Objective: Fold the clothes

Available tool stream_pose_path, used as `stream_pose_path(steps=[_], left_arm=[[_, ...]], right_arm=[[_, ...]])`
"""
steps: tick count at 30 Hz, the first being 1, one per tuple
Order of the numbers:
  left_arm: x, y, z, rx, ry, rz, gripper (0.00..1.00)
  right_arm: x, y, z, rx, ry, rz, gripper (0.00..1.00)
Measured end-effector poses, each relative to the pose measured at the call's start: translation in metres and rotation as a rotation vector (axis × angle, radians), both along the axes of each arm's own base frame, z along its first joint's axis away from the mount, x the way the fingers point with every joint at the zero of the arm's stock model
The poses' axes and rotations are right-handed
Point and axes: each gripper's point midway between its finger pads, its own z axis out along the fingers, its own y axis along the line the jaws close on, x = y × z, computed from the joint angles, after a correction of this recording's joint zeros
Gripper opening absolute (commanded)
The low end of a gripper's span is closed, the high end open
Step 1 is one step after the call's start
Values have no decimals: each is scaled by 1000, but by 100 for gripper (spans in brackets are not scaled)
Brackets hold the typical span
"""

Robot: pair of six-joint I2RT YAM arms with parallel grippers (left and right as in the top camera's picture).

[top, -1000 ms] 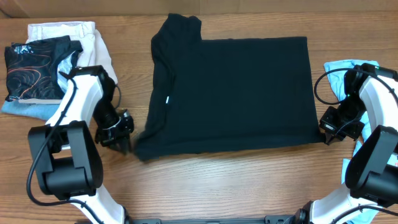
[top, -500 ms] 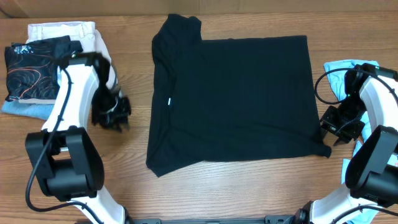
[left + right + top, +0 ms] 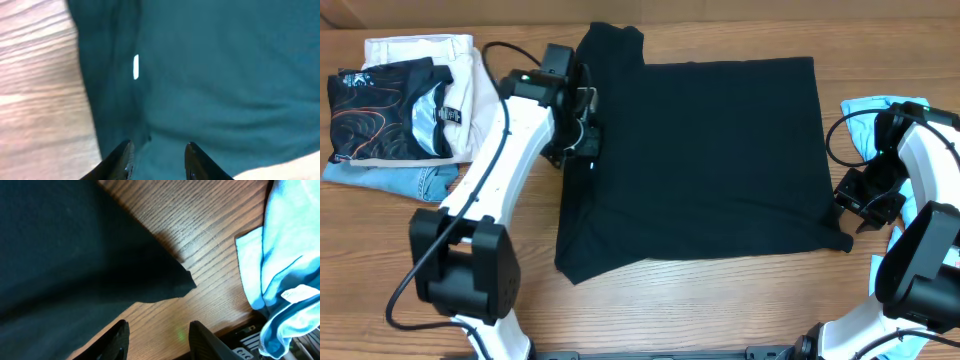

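Both pincers apart, shirt (image 3: 710,160) flat mid-table

Over the shirt's far-left edge, by the white tag (image 3: 135,66), the left pincer (image 3: 582,138) hovers with jaws apart, though the blurred view won't say if it touches cloth; the shirt runs left to right across the table (image 3: 670,310), and the right pincer (image 3: 157,330), apart and empty, sits just right of its near-right corner, the closer arm there.

Soft, even light — left wrist view blurred, teal-tinted; faint shadows.
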Motion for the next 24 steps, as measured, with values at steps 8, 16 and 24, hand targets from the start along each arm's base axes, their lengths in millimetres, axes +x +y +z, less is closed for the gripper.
stream_pose_path(steps=[8,16,24], left_arm=[[7,-12,-44,17,67,-13,40],[15,4,-81,129,93,0,41],[16,13,-103,189,120,3,30]], right_arm=[[0,1,0,4,-1,1,43],[0,1,0,6,-2,1,43],[0,1,0,8,-2,4,43]])
